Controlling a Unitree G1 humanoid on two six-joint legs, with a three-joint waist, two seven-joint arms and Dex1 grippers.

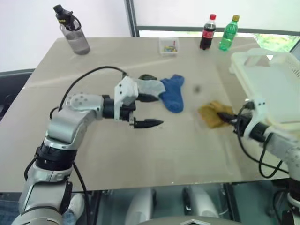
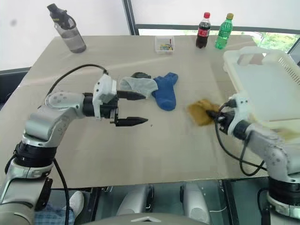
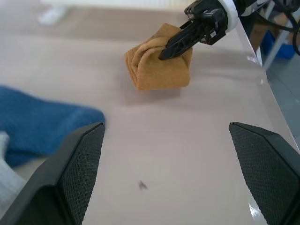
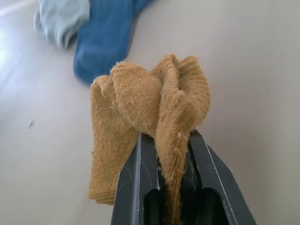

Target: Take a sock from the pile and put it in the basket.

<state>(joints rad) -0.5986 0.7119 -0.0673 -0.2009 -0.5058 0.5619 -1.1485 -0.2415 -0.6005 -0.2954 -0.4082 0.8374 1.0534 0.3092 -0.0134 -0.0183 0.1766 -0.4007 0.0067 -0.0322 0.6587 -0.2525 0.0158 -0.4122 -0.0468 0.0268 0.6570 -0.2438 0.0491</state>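
Nearest the robot, two grippers hang over the beige table (image 1: pixel 140 159). The left gripper (image 2: pixel 133 108) has its two black fingers spread wide apart and holds nothing; it points toward the robot's right, just in front of the pile. The right gripper (image 4: pixel 165 154) has its fingers pinched tight on one mustard-yellow sock (image 4: pixel 150 117), which bunches up out of the jaws and droops down toward the tabletop. In the head views that sock (image 2: pixel 201 112) sits between the pile and the basket, apart from both, and whether its lower edge still brushes the table cannot be told.

The pile (image 2: pixel 152 89) lies at mid-table and counts three pieces: one bright blue sock (image 2: pixel 165 93), one pale grey sock (image 2: pixel 139 85) touching it on the robot's left, and one bit of dark fabric (image 2: pixel 139 75) just behind the grey one.

On the robot's right stands one cream-white basket (image 2: pixel 281 61) with slotted sides, overhanging the table's right edge.

Along the far edge are four things: one grey water bottle (image 1: pixel 72 33) with a black cap at far left, one small clear box (image 1: pixel 168 46) of coloured bits, one dark cola bottle (image 1: pixel 207 33) with a red label, and one green soda bottle (image 1: pixel 228 33) with a yellow cap. The lettering on the labels is too small to read.
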